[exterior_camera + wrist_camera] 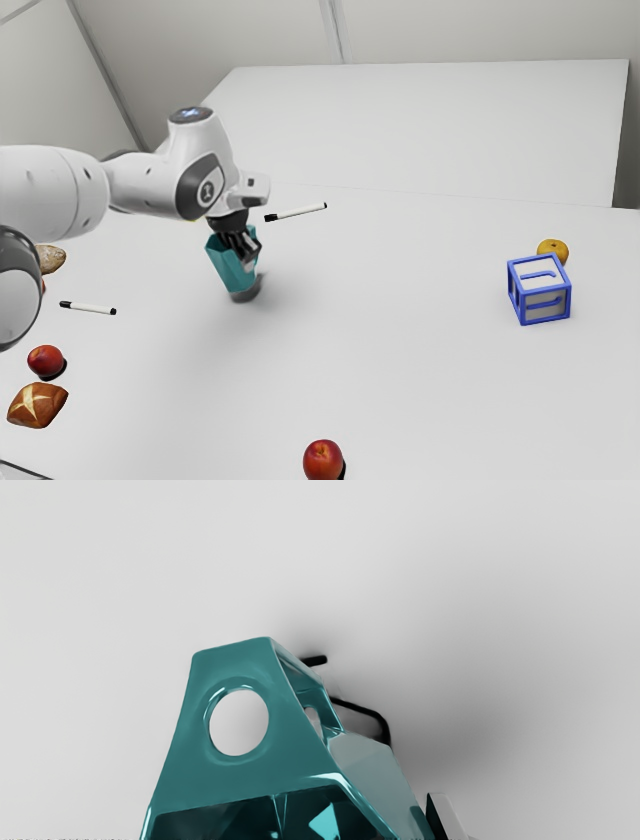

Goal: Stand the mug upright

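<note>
Well, the mug [228,262] is leaning at the gripper [247,252]; I can't tell how open the fingers are or whether they're holding it.

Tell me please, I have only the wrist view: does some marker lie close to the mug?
Observer: Yes, one black-and-white marker lies on the table beyond the mug, toward the exterior view's right.
Operator: Thank you. And the mug, is it straight from the side?
Observer: No, it leans: the top is more toward the exterior view's left than the base. Whether the base touches the table, I cannot tell.
Operator: What is there far to the exterior view's right?
Observer: A block with blue edges, and just behind it a small orange fruit.
</note>
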